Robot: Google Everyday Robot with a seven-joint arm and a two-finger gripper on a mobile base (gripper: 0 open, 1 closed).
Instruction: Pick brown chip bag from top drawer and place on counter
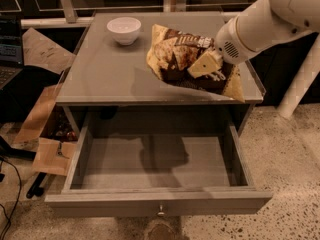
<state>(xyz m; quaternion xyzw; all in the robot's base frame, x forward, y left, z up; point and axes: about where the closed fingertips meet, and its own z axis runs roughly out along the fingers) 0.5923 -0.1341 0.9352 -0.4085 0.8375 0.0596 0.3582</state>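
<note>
The brown chip bag (175, 59), dark brown with pale tan ends and white lettering, hangs tilted above the right half of the counter (100, 74). My gripper (207, 64) is shut on the bag's right part, and the white arm reaches in from the upper right. The bag casts a shadow on the counter below it. The top drawer (155, 166) is pulled wide open under the counter, with nothing in it and a small metal knob (160, 211) on its front.
A white bowl (124, 30) stands at the counter's back left. An open cardboard (47, 134) box and a cable lie on the floor to the left. A white post (300, 84) stands at the right. A rail runs behind the counter.
</note>
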